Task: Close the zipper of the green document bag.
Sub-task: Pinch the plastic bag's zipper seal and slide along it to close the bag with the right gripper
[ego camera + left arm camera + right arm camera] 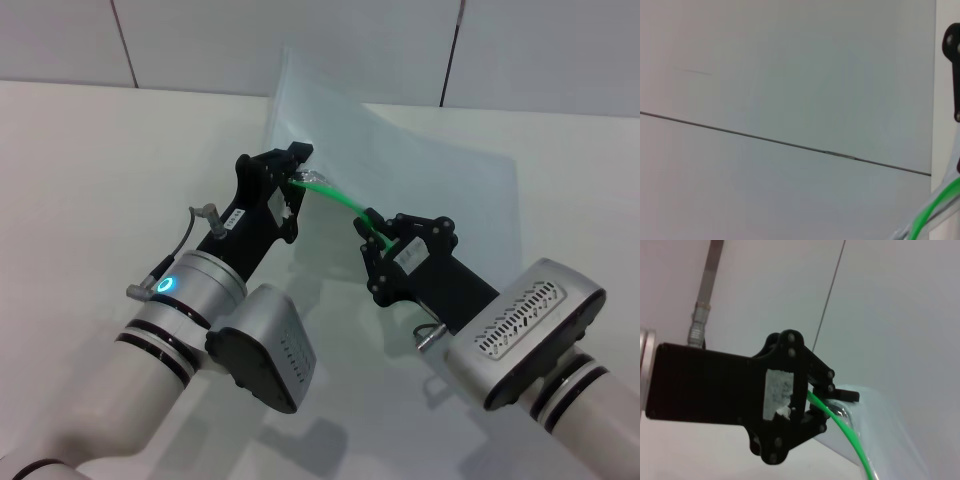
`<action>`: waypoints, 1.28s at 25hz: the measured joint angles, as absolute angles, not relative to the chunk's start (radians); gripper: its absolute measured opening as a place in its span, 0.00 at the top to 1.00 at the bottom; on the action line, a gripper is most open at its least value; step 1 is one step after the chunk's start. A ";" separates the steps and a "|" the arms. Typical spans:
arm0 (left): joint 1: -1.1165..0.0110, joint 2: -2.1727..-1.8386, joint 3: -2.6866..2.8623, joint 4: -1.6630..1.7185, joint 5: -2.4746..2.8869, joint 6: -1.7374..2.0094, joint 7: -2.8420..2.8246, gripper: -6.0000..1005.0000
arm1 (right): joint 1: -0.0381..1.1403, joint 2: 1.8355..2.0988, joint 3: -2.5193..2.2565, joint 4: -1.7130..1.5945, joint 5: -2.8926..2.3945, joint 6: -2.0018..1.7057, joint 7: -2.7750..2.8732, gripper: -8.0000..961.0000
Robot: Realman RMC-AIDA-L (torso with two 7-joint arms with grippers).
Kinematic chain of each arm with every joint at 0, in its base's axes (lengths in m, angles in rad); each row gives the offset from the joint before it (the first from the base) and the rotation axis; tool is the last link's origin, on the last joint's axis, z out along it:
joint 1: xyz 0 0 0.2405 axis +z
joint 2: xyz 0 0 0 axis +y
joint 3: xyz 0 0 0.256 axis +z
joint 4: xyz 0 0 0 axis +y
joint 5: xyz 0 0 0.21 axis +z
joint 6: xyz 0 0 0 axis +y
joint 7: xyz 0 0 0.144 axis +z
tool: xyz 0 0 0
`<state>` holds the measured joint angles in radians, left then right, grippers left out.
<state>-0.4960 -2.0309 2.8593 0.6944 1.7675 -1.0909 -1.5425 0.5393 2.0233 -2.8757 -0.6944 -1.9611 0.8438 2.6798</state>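
The green document bag [420, 160] is a translucent pale sheet held off the white table, tilted up toward the wall. Its bright green zipper [340, 198] runs in a slight bow between my two grippers. My left gripper [302, 172] is shut on the bag's corner at the zipper's far end. My right gripper [370, 228] is shut on the zipper a short way along the strip, closer to me. The right wrist view shows the left gripper [832, 400] pinching the zipper [845, 432] and the bag [885, 435]. In the left wrist view the wall fills most of the picture, with the zipper [935, 210] at one corner.
The white table [100, 150] spreads around both arms. A tiled wall [200, 40] rises behind the bag. The left arm's cable [185, 235] loops beside its wrist.
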 joint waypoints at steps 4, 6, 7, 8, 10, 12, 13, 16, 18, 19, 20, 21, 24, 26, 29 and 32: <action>-0.495 -2.031 2.859 0.695 1.768 -1.095 -1.546 0.93 | 0.533 2.023 -2.871 -0.690 -1.961 0.844 2.682 0.91; -0.495 -2.031 2.859 0.695 1.768 -1.097 -1.548 0.93 | 0.532 2.023 -2.870 -0.684 -1.960 0.844 2.688 0.91; -0.495 -2.031 2.859 0.695 1.768 -1.097 -1.549 0.93 | 0.531 2.023 -2.870 -0.681 -1.960 0.844 2.689 0.91; -0.495 -2.031 2.859 0.695 1.768 -1.098 -1.551 0.93 | 0.531 2.023 -2.870 -0.678 -1.960 0.844 2.691 0.91; -0.495 -2.031 2.859 0.695 1.768 -1.098 -1.552 0.93 | 0.530 2.023 -2.869 -0.672 -1.959 0.844 2.691 0.91; -0.495 -2.031 2.859 0.695 1.768 -1.098 -1.552 0.93 | 0.528 2.023 -2.869 -0.670 -1.958 0.844 2.692 0.91; -0.495 -2.031 2.859 0.695 1.768 -1.098 -1.552 0.93 | 0.526 2.023 -2.868 -0.670 -1.958 0.844 2.692 0.91; -0.495 -2.031 2.859 0.695 1.767 -1.098 -1.553 0.93 | 0.521 2.023 -2.868 -0.666 -1.957 0.846 2.692 0.91; -0.495 -2.031 2.859 0.695 1.767 -1.099 -1.554 0.93 | 0.518 2.023 -2.868 -0.662 -1.957 0.853 2.692 0.91; -0.495 -2.031 2.859 0.695 1.767 -1.099 -1.554 0.93 | 0.518 2.023 -2.868 -0.659 -1.957 0.858 2.693 0.91; -0.495 -2.031 2.859 0.695 1.767 -1.099 -1.554 0.93 | 0.517 2.023 -2.868 -0.654 -1.957 0.864 2.696 0.91; -0.494 -2.031 2.859 0.695 1.767 -1.099 -1.554 0.93 | 0.516 2.024 -2.868 -0.650 -1.957 0.866 2.699 0.91; -0.494 -2.031 2.859 0.695 1.769 -1.099 -1.554 0.93 | 0.515 2.025 -2.868 -0.641 -1.957 0.868 2.713 0.91; -0.494 -2.031 2.859 0.695 1.769 -1.099 -1.554 0.93 | 0.511 2.025 -2.869 -0.637 -1.957 0.868 2.716 0.91; -0.494 -2.031 2.859 0.695 1.770 -1.099 -1.554 0.93 | 0.508 2.025 -2.868 -0.627 -1.956 0.869 2.716 0.90; -0.494 -2.031 2.859 0.695 1.770 -1.099 -1.554 0.93 | 0.507 2.025 -2.868 -0.620 -1.942 0.869 2.717 0.90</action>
